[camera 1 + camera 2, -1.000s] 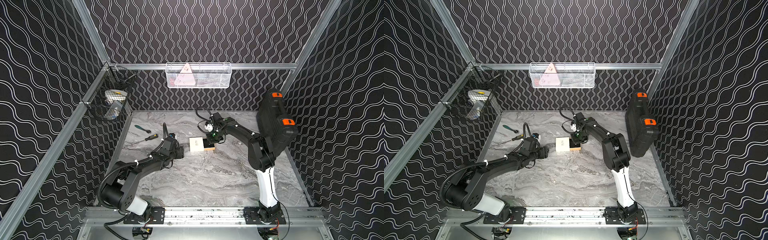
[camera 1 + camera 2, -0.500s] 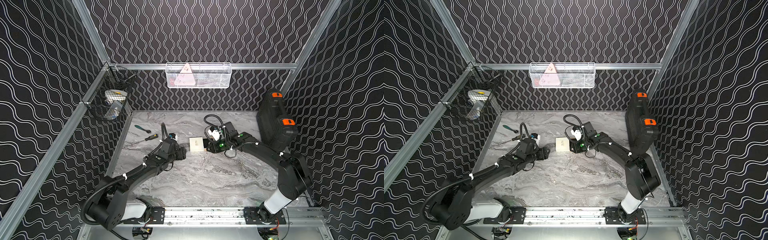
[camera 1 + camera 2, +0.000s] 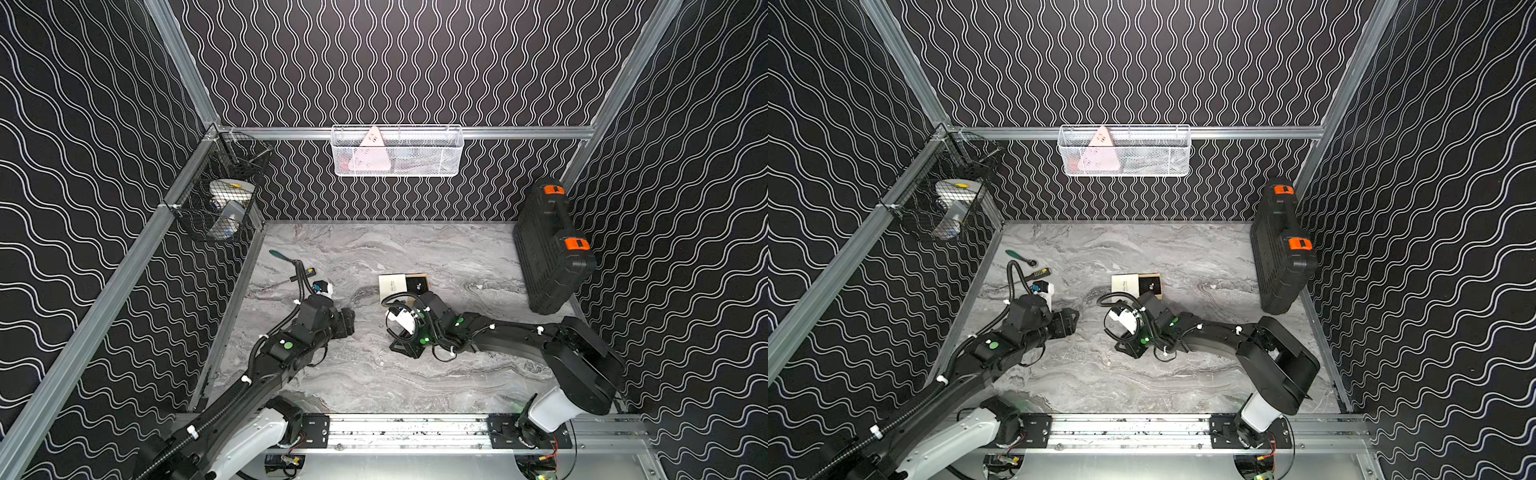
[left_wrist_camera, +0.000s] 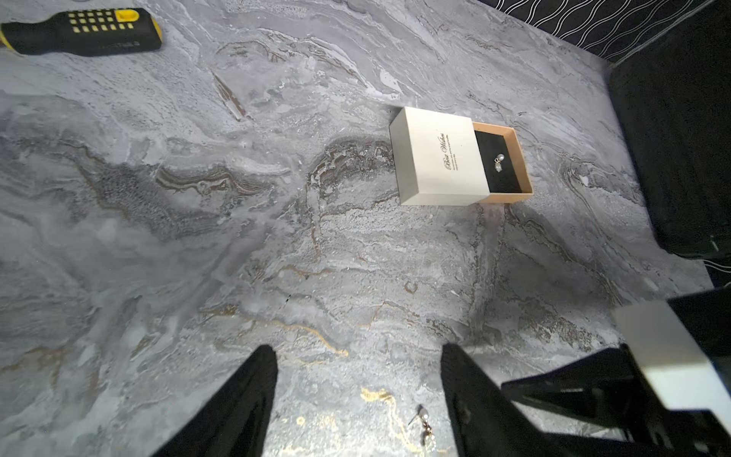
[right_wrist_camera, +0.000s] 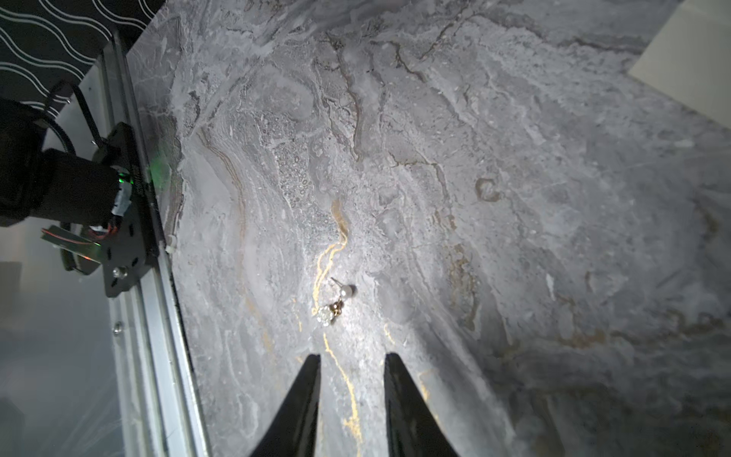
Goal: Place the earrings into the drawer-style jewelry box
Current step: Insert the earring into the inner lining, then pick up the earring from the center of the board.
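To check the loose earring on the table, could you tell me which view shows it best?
The right wrist view: the loose earring lies sharp and lit ahead of the right end effector. The left wrist view catches it near the frame edge; both top views show at most a speck.

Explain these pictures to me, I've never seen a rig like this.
A left arm and a right arm work at a marble table. Two pictures look down from above; two come from wrist cameras. Each arm ends in a claw: the left claw and right claw are open, holding nothing. The jewelry box has its tray slid out, one earring inside. A second earring lies loose on the table before the right claw. A screwdriver and a black case are off to the sides.
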`<state>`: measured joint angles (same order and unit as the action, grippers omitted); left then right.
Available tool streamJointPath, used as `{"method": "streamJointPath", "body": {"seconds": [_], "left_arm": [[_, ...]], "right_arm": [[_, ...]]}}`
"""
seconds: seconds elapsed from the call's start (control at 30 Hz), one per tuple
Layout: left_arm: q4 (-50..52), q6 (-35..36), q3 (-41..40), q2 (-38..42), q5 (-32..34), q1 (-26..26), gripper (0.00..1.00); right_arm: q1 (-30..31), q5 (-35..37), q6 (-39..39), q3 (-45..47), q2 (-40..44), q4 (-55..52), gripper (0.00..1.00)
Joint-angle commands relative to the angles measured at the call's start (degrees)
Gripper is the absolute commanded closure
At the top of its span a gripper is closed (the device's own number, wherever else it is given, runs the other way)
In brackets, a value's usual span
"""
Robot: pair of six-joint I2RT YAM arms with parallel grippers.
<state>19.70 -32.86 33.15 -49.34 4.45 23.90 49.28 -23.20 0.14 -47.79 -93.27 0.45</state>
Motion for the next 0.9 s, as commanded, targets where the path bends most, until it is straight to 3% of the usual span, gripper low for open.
{"method": "streamJointPath", "body": {"seconds": [0.0,0.3,0.87], "left_arm": [[3.03,0.24,-0.27,1.66,1.27,-0.05,0.29],[2.45,0.25,-2.11,5.33,-1.16,-0.08,0.29],[0.75,0.75,-2.43,6.23,-3.61,-0.08,0.29]], "right_arm": [[0.38,-0.78,-10.21,-0.55,-1.84,5.25,0.71],[0.64,-2.99,-20.26,-5.5,-8.88,2.24,0.72],[8.02,11.27,-16.43,-3.96,-11.31,3.36,0.65]]}}
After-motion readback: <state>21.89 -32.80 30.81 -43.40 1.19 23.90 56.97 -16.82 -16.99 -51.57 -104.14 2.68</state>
